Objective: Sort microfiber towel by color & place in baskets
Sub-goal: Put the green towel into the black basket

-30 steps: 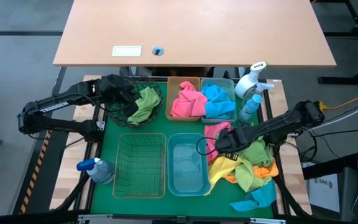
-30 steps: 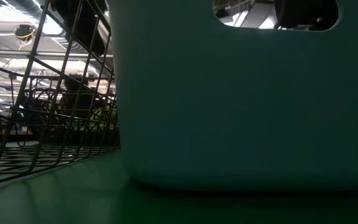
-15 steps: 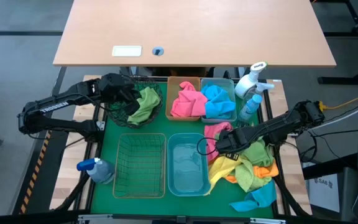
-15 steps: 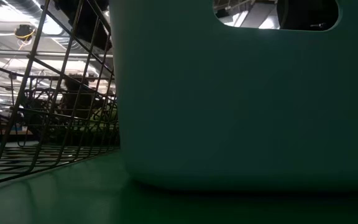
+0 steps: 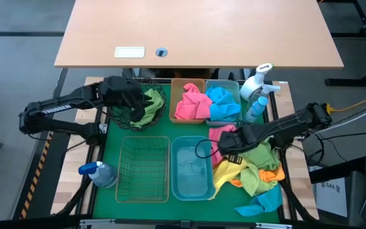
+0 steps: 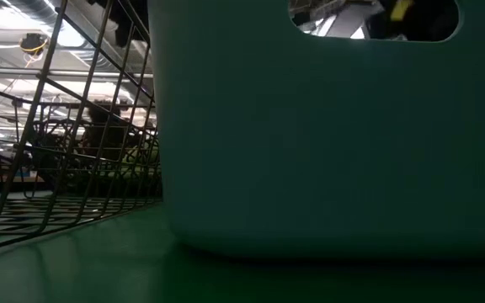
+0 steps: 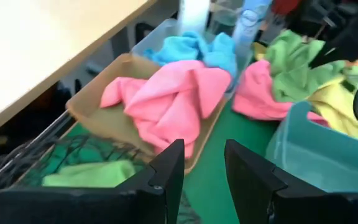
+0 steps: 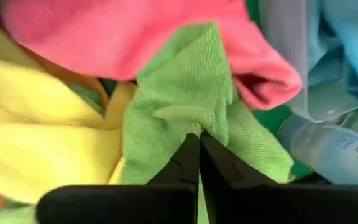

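Covering the lower half of the high view, the green mat (image 5: pixel 151 130) holds everything; above it in the frame lies a tan desk (image 5: pixel 196 32) with a white label (image 5: pixel 129 53) whose writing is too small to read. At lower centre sit the empty rectangular wire basket (image 5: pixel 143 167) and the pale blue bin (image 5: pixel 191 167), side by side; in the low view that bin's wall (image 6: pixel 327 143) fills most of the frame, the wire basket (image 6: pixel 66 143) to its left. At upper centre the amber bin (image 5: pixel 182 84) carries a pink towel (image 5: pixel 192 102), and the blue bin (image 5: pixel 234 86) touching it holds a blue towel (image 5: pixel 224 102). The dark green wire-mesh basket (image 5: pixel 161 95) at centre left holds a green towel (image 5: pixel 146 107). A loose towel pile (image 5: pixel 250 168) crowds the mat's lower right edge, leaving bare mat between and around the baskets.

The left gripper (image 5: pixel 132 95) hangs over the mesh basket; its wrist view shows the fingers (image 7: pixel 166 171) apart with nothing between them, and the pink towel (image 7: pixel 166 99) beyond. The right gripper (image 5: pixel 224 145) is at the pile's left edge; only its wrist view shows its fingers (image 8: pixel 185 165) pinched together on a green towel (image 8: pixel 191 106) lying over a pink one (image 8: pixel 135 31).

Spray bottles stand at upper right (image 5: pixel 256 83) and lower left (image 5: pixel 97 173). White lettering on the left arm (image 5: pixel 59 108) reads "TROSSEN".
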